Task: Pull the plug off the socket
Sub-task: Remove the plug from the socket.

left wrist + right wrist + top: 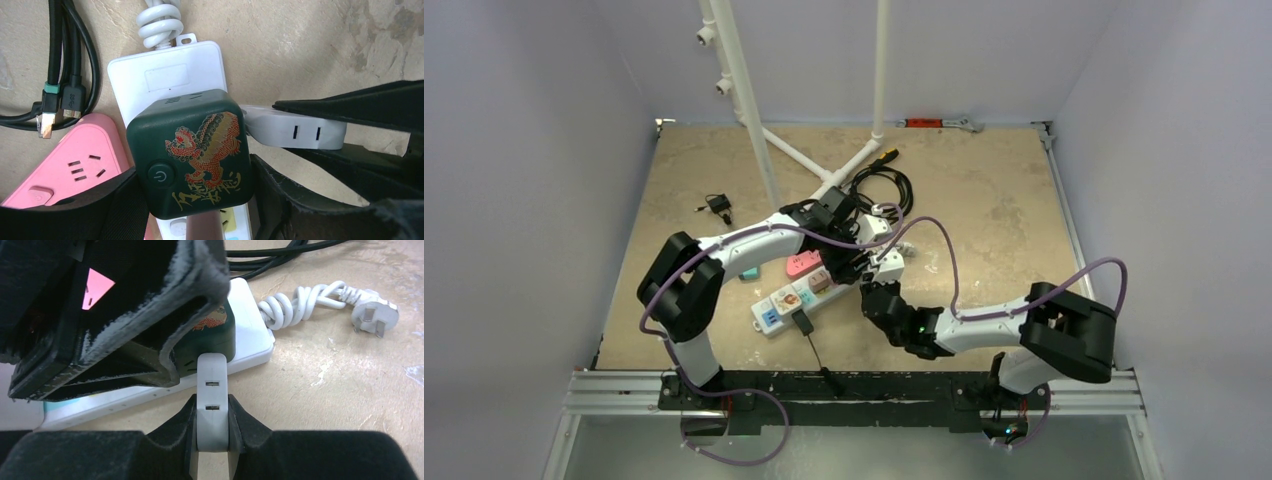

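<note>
A dark green cube socket (190, 150) with a red-gold dragon sits plugged into the white power strip (165, 75). A white plug (295, 131) with two slots sticks out of the cube's right side. My left gripper (192, 197) is shut on the green cube, one finger against each side. In the right wrist view the white plug (212, 390) sits clamped between my right gripper's (212, 427) pads, its far end against the green cube (215, 332). From above, both grippers meet at the strip's far end (869, 268).
A pink power strip (75, 160) lies left of the cube, beside black cables (65, 60). The strip's coiled white cord ends in a loose wall plug (372, 315). A black adapter (802, 322) is plugged in near the strip's front end. A white pipe frame (754, 110) stands behind.
</note>
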You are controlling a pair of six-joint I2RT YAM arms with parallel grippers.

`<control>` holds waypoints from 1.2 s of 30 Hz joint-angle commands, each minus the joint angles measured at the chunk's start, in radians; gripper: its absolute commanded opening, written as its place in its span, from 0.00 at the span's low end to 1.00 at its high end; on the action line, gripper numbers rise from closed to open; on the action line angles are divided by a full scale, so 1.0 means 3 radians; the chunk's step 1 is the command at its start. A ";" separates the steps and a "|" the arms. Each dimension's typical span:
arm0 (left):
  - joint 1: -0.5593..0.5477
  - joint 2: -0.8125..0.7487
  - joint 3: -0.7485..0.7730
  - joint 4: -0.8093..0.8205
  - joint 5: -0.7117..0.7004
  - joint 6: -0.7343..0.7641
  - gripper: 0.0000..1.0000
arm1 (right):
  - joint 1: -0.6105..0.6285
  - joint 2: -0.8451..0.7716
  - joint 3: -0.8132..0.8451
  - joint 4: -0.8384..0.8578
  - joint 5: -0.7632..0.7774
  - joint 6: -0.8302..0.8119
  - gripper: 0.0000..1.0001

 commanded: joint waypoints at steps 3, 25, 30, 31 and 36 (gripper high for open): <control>0.0073 0.0140 0.0110 -0.0082 -0.0170 -0.0095 0.00 | 0.0289 0.0283 0.0410 -0.0399 0.0518 0.0574 0.00; 0.0071 0.0051 0.0029 -0.0120 -0.0213 0.0065 0.00 | -0.0455 -0.0491 -0.0435 0.0710 -0.0265 -0.0287 0.00; 0.0072 0.0069 0.0041 -0.0116 -0.0176 0.0065 0.00 | -0.0500 -0.0467 -0.0409 0.0653 -0.0255 -0.0329 0.00; 0.0068 0.0071 0.0044 -0.0117 -0.0197 0.0051 0.00 | -0.0500 -0.0440 -0.0386 0.0608 -0.0209 -0.0319 0.00; 0.0082 0.0103 0.0085 -0.0097 -0.0372 -0.0050 0.00 | -0.0365 -0.0280 -0.0264 0.0490 -0.0024 -0.0252 0.00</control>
